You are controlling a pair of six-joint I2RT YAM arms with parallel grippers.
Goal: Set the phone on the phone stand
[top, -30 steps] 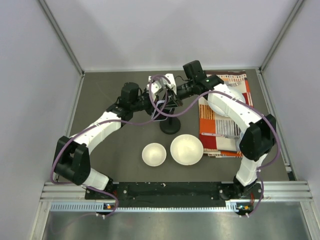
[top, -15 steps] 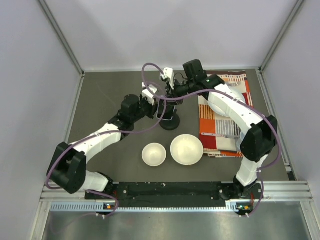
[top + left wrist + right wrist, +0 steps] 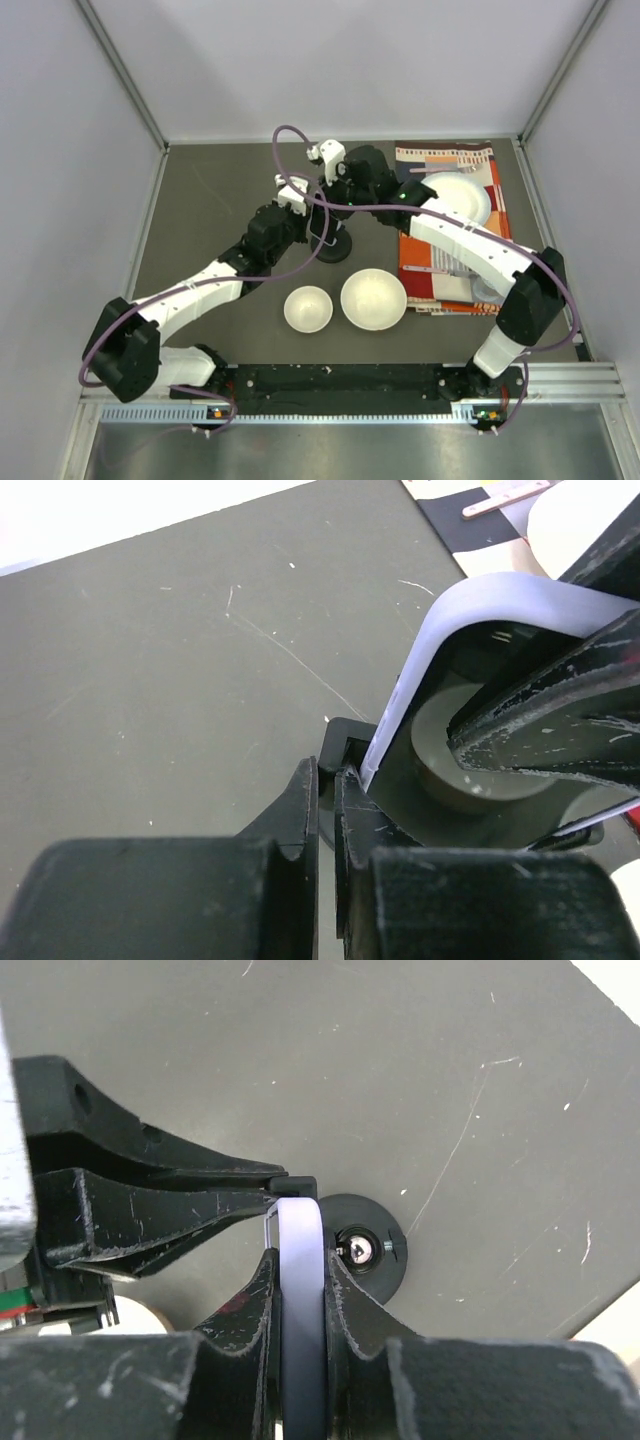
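In the right wrist view my right gripper (image 3: pixel 300 1260) is shut on the phone (image 3: pixel 300 1230), which I see edge-on as a pale lavender rim, upright above the phone stand's round black base (image 3: pixel 365 1250). In the left wrist view my left gripper (image 3: pixel 327 775) is closed on the black end of the stand's clamp cradle (image 3: pixel 345 742), right beside the phone's lower edge (image 3: pixel 425 650). The phone's glossy screen faces the right gripper's finger (image 3: pixel 560 715). In the top view both grippers (image 3: pixel 308 212) (image 3: pixel 330 200) meet over the stand (image 3: pixel 336 249). Whether the phone sits in the cradle is hidden.
Two white bowls (image 3: pixel 308 308) (image 3: pixel 373 298) stand near the stand's front. A patterned orange cloth (image 3: pixel 440 265) lies at the right with a white plate (image 3: pixel 455 198) on it. Purple cables loop over both wrists.
My right gripper has turned with the phone over the stand, uncovering the plate. My left gripper has shifted slightly left.
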